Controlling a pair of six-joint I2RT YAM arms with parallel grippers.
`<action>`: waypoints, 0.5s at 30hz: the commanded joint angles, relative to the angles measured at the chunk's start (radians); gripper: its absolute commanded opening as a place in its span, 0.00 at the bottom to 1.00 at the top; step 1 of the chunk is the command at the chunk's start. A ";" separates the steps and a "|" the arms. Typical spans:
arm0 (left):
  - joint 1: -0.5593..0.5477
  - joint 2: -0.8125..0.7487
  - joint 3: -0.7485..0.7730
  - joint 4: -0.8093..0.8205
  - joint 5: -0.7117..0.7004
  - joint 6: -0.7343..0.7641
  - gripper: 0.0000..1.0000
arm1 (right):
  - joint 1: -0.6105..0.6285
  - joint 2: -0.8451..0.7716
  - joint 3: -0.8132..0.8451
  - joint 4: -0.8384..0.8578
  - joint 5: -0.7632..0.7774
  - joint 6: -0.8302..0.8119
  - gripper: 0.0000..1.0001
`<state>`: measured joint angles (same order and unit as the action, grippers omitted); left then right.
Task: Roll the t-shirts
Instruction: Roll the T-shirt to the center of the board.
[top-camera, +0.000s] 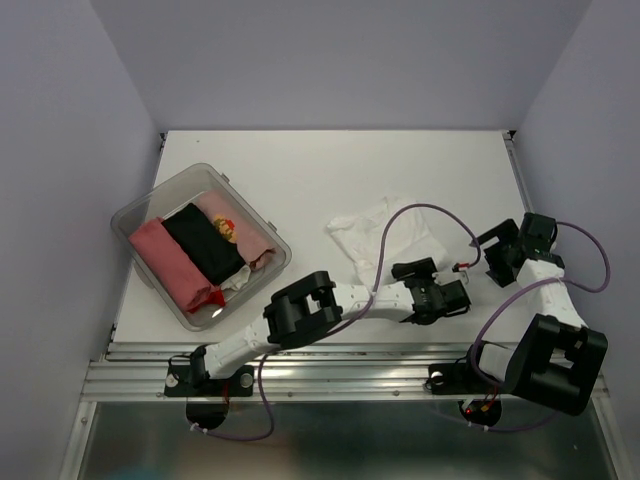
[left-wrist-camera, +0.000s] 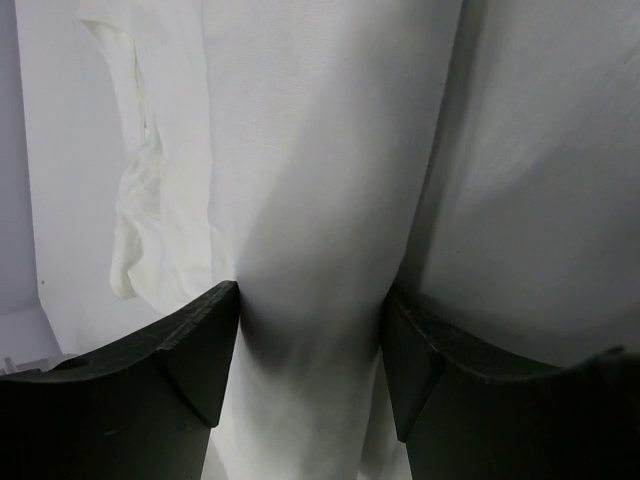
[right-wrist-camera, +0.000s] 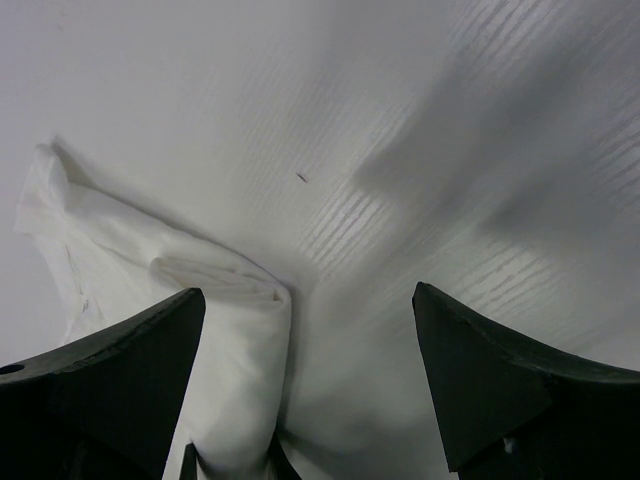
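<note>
Here the plain white cloth t-shirt (top-camera: 362, 235) lies crumpled on the white table (top-camera: 300, 170). The left gripper (left-wrist-camera: 310, 300) is closing around a raised fold of it. The right gripper (right-wrist-camera: 308, 290) hovers spread wide over the shirt's edge. A salmon-pink cloth shirt (top-camera: 165, 262) and a black cloth shirt (top-camera: 205, 248) lie in the clear plastic tub (top-camera: 158, 190).

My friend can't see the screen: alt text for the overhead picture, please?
A crumpled white t-shirt lies on a white table, the robot's left gripper at its near edge and the right gripper beside it. At left, a clear tub holds a pink shirt and a black shirt.
</note>
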<state>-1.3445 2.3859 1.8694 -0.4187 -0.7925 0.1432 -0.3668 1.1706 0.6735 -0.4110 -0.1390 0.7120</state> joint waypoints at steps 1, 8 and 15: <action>0.031 0.036 0.025 -0.040 0.018 -0.010 0.66 | -0.006 -0.025 -0.005 0.035 -0.010 0.001 0.91; 0.062 0.026 0.053 -0.055 0.084 -0.005 0.17 | -0.006 -0.025 -0.003 0.034 -0.013 -0.002 0.90; 0.070 -0.004 0.089 -0.098 0.217 -0.025 0.00 | -0.006 -0.028 -0.003 0.035 -0.014 0.000 0.91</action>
<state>-1.2808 2.4042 1.9049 -0.4530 -0.7219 0.1486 -0.3668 1.1706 0.6704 -0.4107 -0.1410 0.7120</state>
